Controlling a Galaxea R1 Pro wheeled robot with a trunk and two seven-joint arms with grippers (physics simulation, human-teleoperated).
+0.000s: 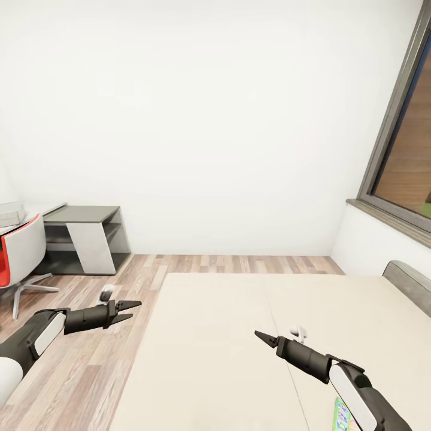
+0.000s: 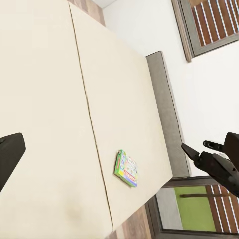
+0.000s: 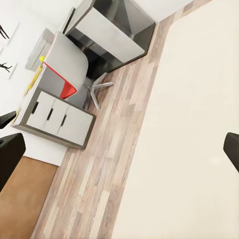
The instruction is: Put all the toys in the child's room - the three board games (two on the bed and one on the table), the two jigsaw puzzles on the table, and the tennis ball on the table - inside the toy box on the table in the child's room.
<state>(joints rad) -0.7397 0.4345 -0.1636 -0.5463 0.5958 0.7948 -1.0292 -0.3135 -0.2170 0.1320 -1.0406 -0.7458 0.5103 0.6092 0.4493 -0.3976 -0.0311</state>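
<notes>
A green-bordered board game (image 2: 126, 168) lies flat on the beige bed (image 2: 50, 99) near the grey headboard (image 2: 164, 114). In the head view its corner (image 1: 342, 414) peeks out beside my right forearm. My right gripper (image 1: 261, 337) hovers over the mattress (image 1: 239, 335), open and empty, its fingers (image 3: 10, 154) far apart in the right wrist view. My left gripper (image 1: 127, 310) hangs over the floor beside the bed, open and empty. The table (image 3: 55, 117) with white drawers stands far off. The toy box (image 1: 11, 213) sits on the bed. A yellow bit (image 3: 36, 78) on the tabletop is too small to identify.
A red-and-white swivel chair (image 1: 21, 254) stands at the table. A low dark-grey cabinet unit (image 1: 87, 236) sits against the far wall. A dark-framed window (image 1: 401, 137) is at the right. Wood-plank floor (image 1: 78, 371) runs between bed and table.
</notes>
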